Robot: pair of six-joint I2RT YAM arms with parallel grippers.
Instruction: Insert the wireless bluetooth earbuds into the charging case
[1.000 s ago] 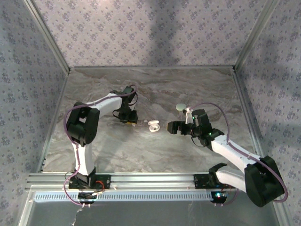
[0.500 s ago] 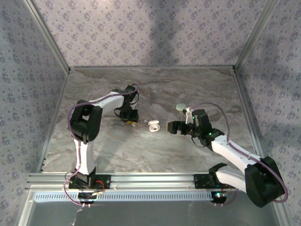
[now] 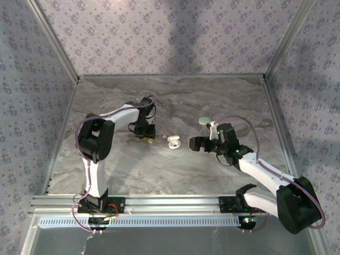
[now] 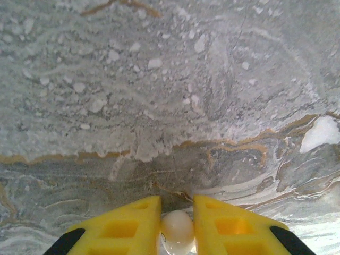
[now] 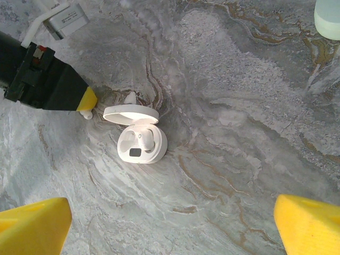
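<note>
Left gripper (image 4: 177,206) pinches an earbud (image 4: 178,231), jaws narrow, just left of the open case (image 5: 136,144). Right gripper (image 5: 172,220) stands wide, empty. Risk: the round earbud may slip, or nudge the unheld case aside.

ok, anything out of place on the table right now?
Nothing damaged or spilled. One earbud lies inside the open white case; the left pincer pinches a second earbud.
</note>
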